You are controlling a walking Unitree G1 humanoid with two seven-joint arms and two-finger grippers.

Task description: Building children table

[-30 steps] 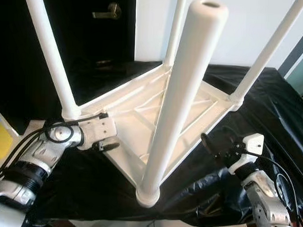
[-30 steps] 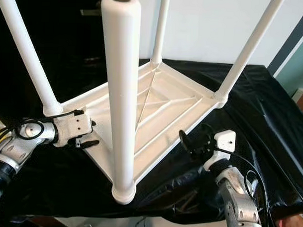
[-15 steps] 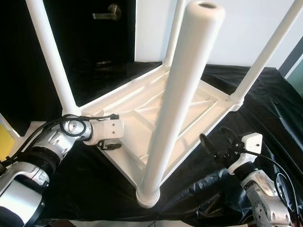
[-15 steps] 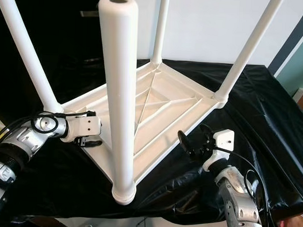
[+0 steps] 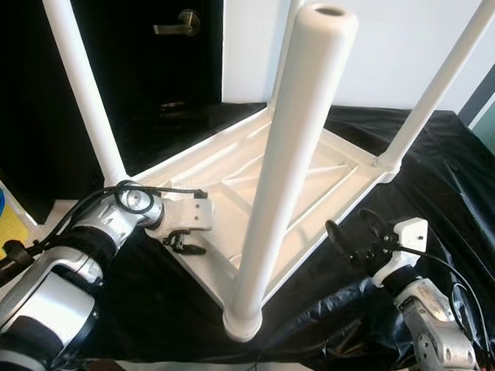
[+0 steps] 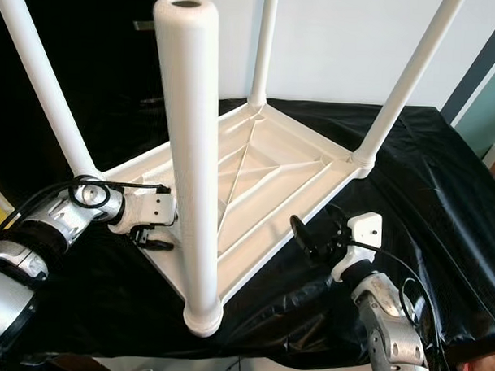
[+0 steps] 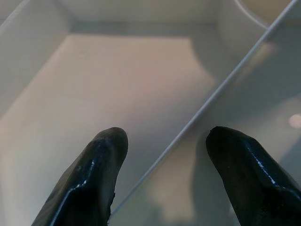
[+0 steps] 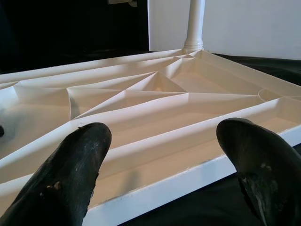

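- black cloth [image 5: 443,168] spread over the work surface, wrinkled and glossy at its near edge
- dark door [image 5: 138,59] behind the cloth's far-left end, brass lever handle [image 5: 176,22] high on it
- white wall [image 5: 374,43] behind the cloth's far edge
- yellow-and-blue object [image 5: 1,222] just off the cloth's left side, cropped, can't identify

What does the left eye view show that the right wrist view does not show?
The left eye view has the door handle, the yellow object, the near table leg and the left tool over the table's left edge. The right wrist view has the right tool's open fingers close up, facing the table's side edge. Both have the upturned white table's ribbed underside, the black cover and the far leg.
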